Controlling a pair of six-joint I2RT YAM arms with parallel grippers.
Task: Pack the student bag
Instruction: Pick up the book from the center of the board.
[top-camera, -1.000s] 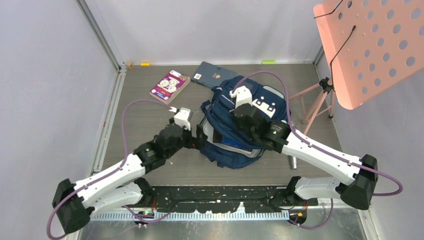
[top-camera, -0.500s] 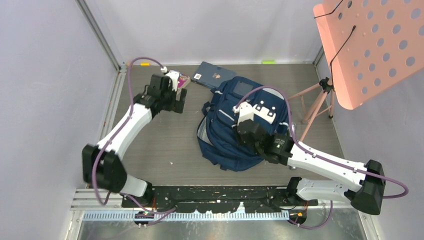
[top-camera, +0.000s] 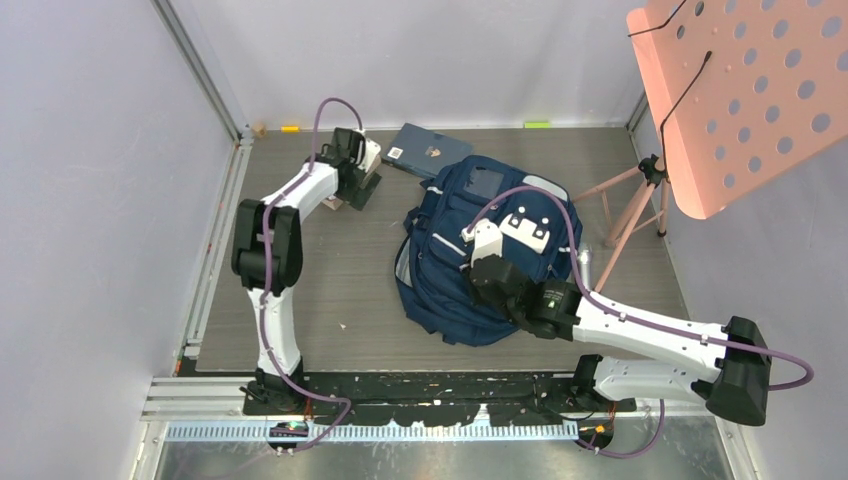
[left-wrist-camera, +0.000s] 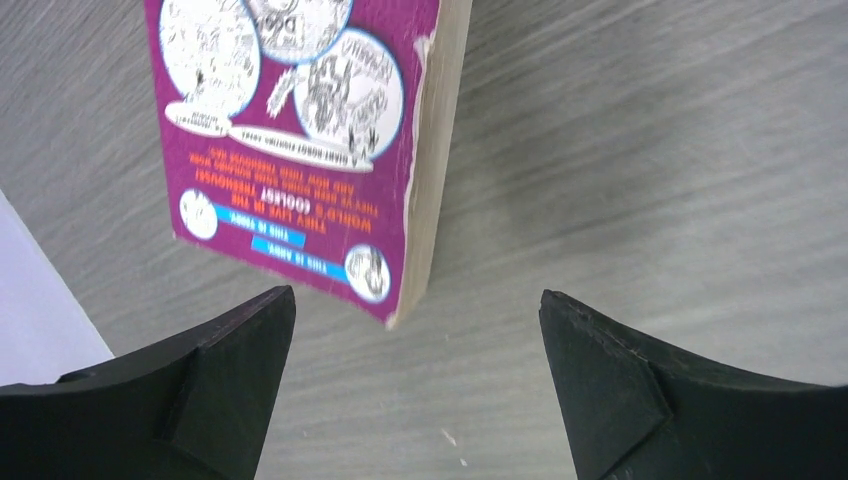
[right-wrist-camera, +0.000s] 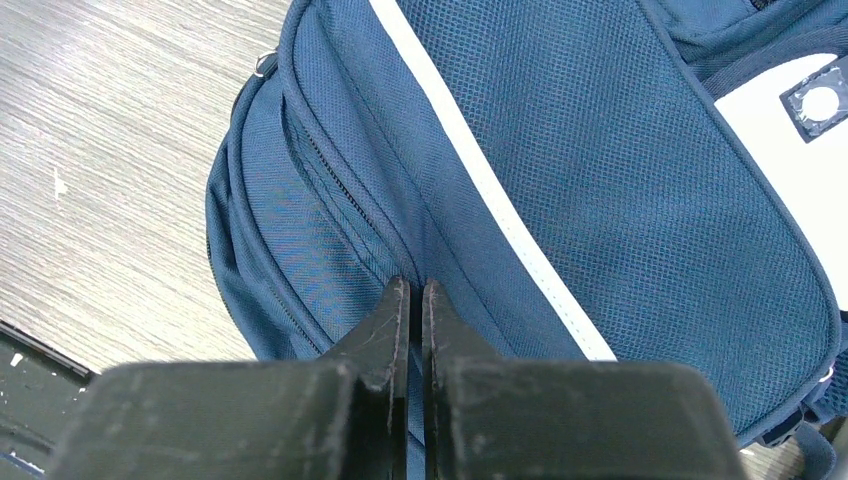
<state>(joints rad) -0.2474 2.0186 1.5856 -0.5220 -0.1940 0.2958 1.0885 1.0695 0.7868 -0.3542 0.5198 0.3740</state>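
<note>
moved: left arm swung from bag to purple paperback (left-wrist-camera: 300, 130) at far left. left gripper (left-wrist-camera: 415, 300) still open, jaws wide above book's near corner. right gripper (right-wrist-camera: 410, 285) clenched at side seam of student bag (top-camera: 440, 270), mid-table; fabric hold unclear. advice: centre on page edge, descend squarely, avoid skidding book.

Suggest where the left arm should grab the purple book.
Probably at the page edge, across its thickness: the purple book lies flat and looks wider than the gap between the open left fingers. One finger on the top cover, one under the bottom cover.
</note>
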